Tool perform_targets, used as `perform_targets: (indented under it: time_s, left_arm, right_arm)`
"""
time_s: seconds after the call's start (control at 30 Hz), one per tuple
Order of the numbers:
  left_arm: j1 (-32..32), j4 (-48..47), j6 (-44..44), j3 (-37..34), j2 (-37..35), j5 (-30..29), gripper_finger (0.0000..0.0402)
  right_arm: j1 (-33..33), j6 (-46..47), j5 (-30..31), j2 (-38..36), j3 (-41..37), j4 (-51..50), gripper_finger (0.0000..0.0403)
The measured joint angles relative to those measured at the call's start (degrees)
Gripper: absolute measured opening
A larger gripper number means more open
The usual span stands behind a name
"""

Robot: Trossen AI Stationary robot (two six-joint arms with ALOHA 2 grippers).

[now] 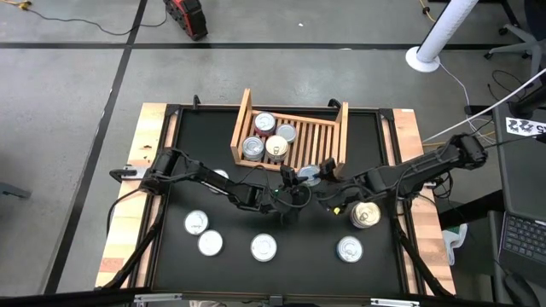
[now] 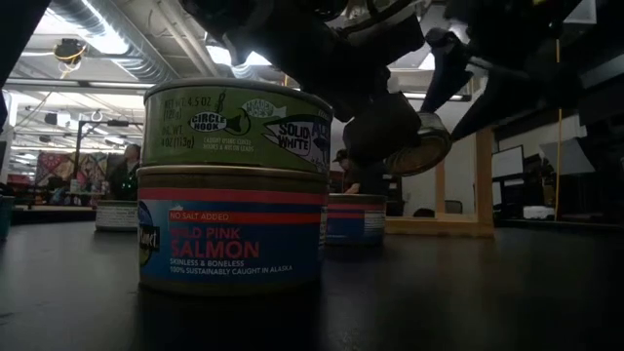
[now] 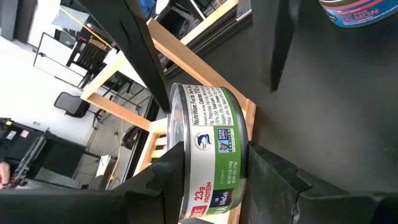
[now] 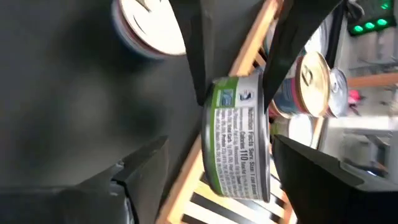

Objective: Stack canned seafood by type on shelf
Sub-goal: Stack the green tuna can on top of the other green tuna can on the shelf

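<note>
green-labelled tin [image 3: 208, 158] gripped on its sides by the left end effector [image 3: 211, 180], at the front edge of the wooden shelf [image 1: 290, 141]. right end effector [image 4: 205, 168] open around it, fingers apart from it.

Both arms [image 1: 205, 177] are dark, slender and jointed, trailed by black cables, ending in black wedge-shaped jaws.

A small round green-labelled tin with a silvery lid [image 3: 208, 158] is lid up, lifted just at the front rail of the light wooden slatted shelf [image 1: 328, 136]. Four tins [image 1: 265, 124] sit inside it; several others [image 1: 264, 247] lie on the black tabletop.
</note>
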Motion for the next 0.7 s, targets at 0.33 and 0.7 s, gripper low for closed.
perform_targets:
  time_s: [0.33, 0.7]
  left_arm:
    - [0.0, 1.1, -0.1, 0.0, 0.0, 0.0, 0.0149]
    - [0.0, 0.8, 1.8, 0.0, 0.0, 0.0, 0.0149]
  right_arm:
    - [0.0, -0.1, 4.9, 3.6, 0.0, 0.0, 0.028]
    - [0.0, -0.1, 7.2, 3.6, 0.0, 0.0, 0.0194]
